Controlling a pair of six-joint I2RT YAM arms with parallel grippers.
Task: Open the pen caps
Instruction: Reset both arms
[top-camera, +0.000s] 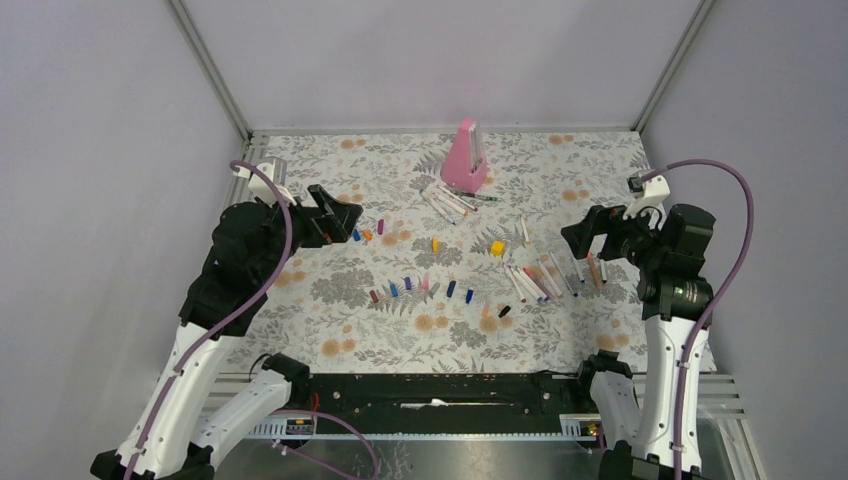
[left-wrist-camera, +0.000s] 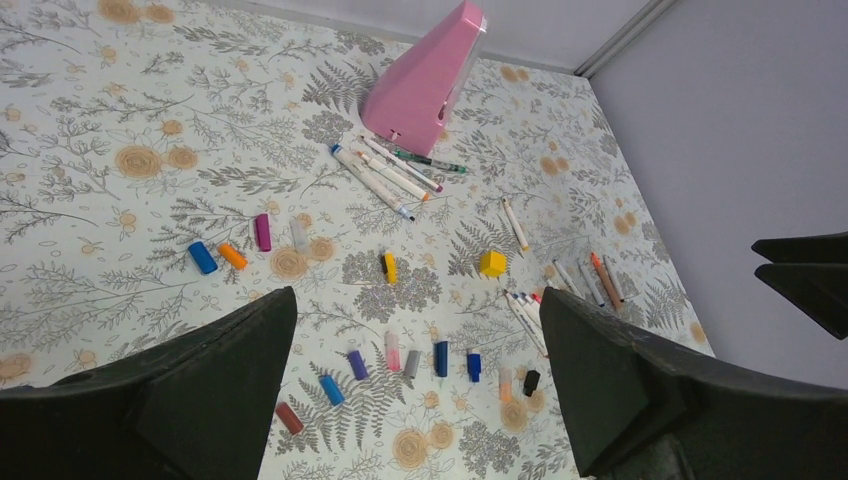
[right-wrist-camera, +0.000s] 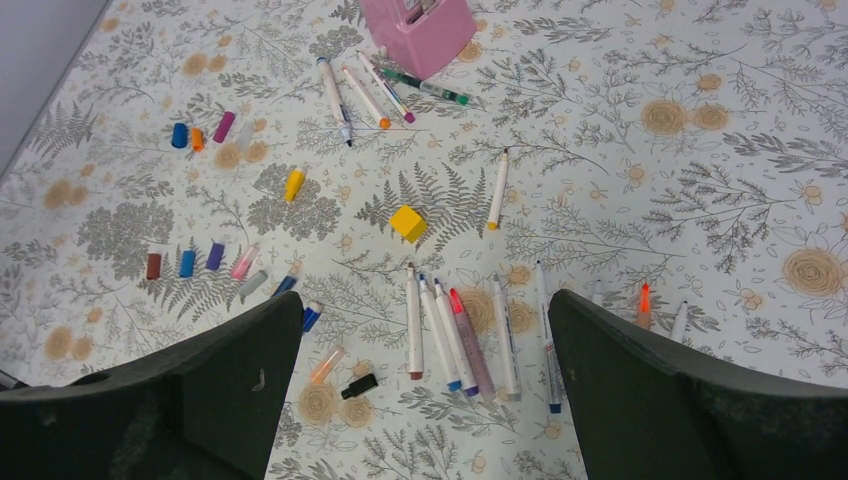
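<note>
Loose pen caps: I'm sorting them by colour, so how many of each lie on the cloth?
Small blue cylindrical plastic caps: 4
Orange: 2
Purple: 2
Red: 1
Pink: 1
Grey: 1
Clear: 1
Yellow: 1
Black: 1
Total: 14

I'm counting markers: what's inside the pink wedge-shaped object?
From the right wrist, the pink wedge-shaped object looks like a metronome, with no markers to be seen in its opening; its walls and the frame edge hide the rest.

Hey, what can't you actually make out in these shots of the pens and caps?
- Right wrist view: the pink wedge is cut off by the top edge.
- Top view: the pens at right are too small to tell capped from uncapped.
- Left wrist view: the left gripper hides whatever lies at the bottom corners.
</note>
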